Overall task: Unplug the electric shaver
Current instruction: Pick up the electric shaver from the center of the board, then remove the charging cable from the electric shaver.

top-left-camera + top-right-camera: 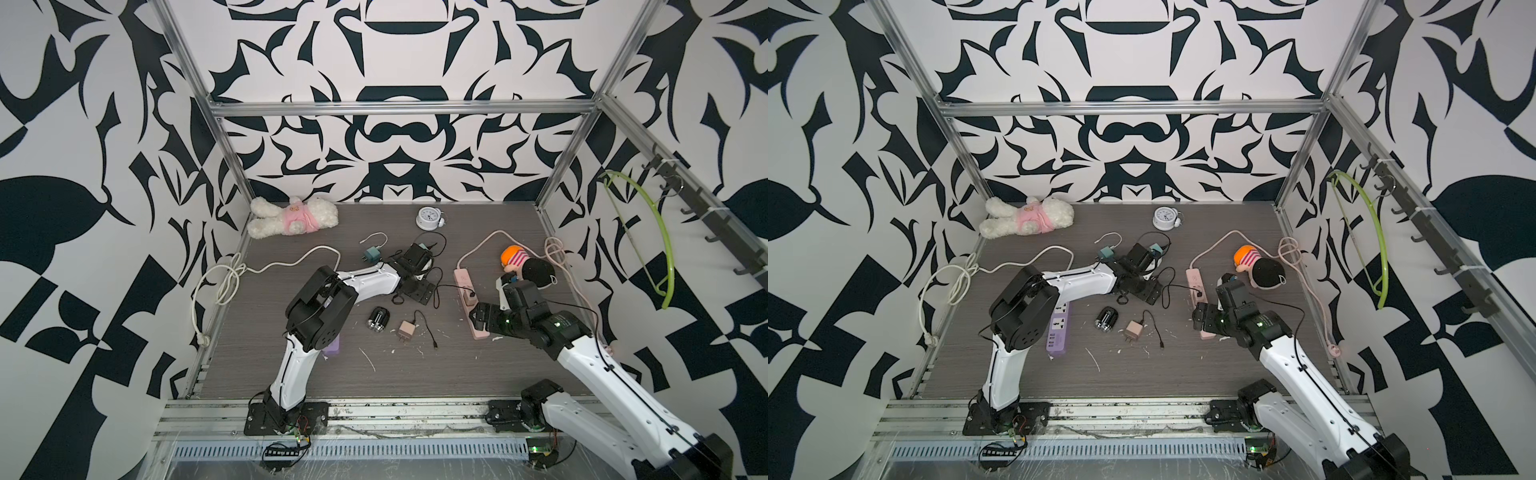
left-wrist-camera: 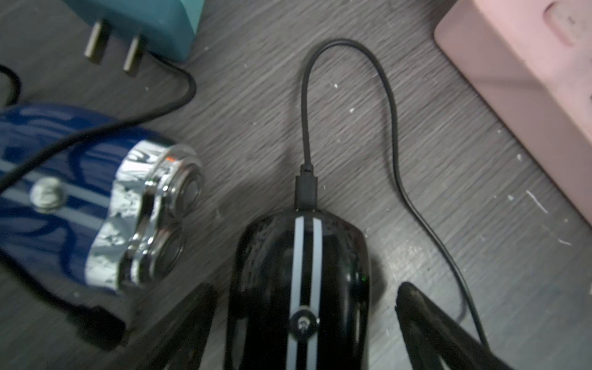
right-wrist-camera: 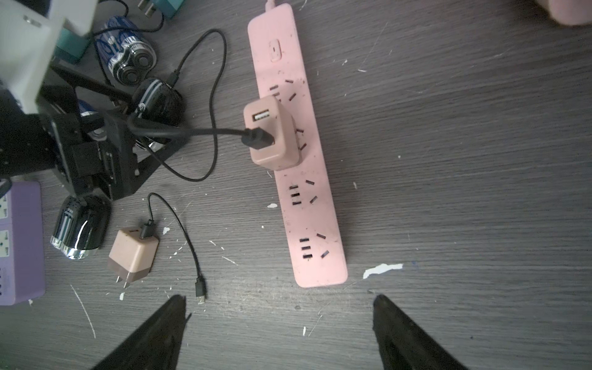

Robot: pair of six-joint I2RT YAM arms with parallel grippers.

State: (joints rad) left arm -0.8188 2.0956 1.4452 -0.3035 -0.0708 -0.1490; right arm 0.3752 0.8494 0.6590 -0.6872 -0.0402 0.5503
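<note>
A black electric shaver [image 2: 298, 272] with two white stripes lies on the grey wood-grain table [image 3: 448, 160]. It sits between the spread jaws of the left gripper [image 2: 304, 286], which straddles it. The wrist view shows gaps on both sides, so the fingers do not touch the shell.

A thin black charging cable [image 2: 394, 144] ends in a small plug [image 2: 306, 189] pushed into the shaver's end. The cable loops away to a pink USB adapter [image 3: 272, 141] seated in a pink power strip [image 3: 307, 208]. The right gripper [image 3: 278, 298] hangs spread and empty just off the strip's end farthest from its switch. A blue shaver [image 2: 64, 192] lies beside the black one.

The glossy, rounded shell looks light and slippery, so it is best held across its sides. The plug is small and stiff, the better place to pull. The cable is limp and would probably just drag things.
</note>
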